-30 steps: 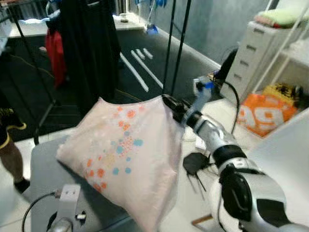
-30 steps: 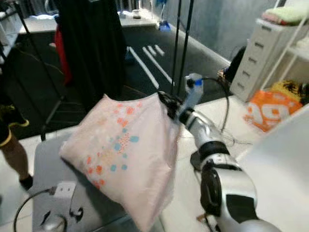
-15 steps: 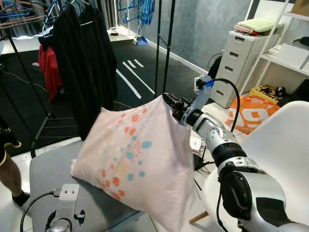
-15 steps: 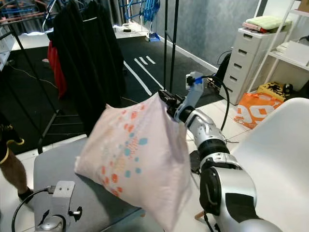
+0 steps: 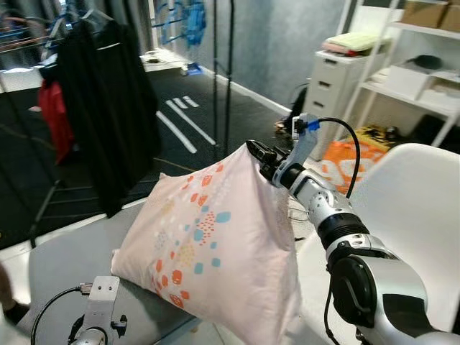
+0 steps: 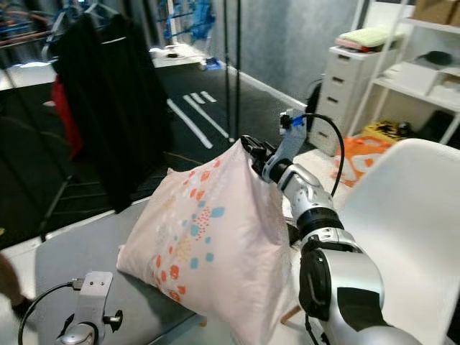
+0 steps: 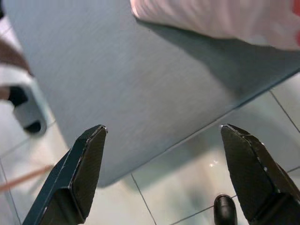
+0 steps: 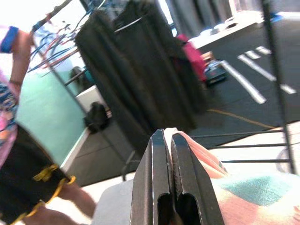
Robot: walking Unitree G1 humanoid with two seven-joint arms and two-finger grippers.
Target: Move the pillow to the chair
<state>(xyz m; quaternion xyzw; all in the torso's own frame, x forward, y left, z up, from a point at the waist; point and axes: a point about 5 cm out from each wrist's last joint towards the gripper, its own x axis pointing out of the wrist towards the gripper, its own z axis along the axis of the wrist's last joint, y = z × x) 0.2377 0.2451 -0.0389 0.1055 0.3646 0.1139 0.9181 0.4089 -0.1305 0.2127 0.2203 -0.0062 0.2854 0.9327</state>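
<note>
With its fingertips in plain view, the right gripper [image 5: 257, 152] pinches the pillow's corner.

Your right arm [image 5: 338, 230]: silver segmented shell, black joint bands, bulky black-and-silver shoulder near the camera. Black cable [image 5: 343, 136] loops from a blue connector on the grey wrist module. Right gripper [image 5: 253, 149]: two long black fingers. Left gripper [image 7: 164, 173]: black, wedge-tipped fingers; grey bracket with screws and a thin black cable at that wrist.
</note>
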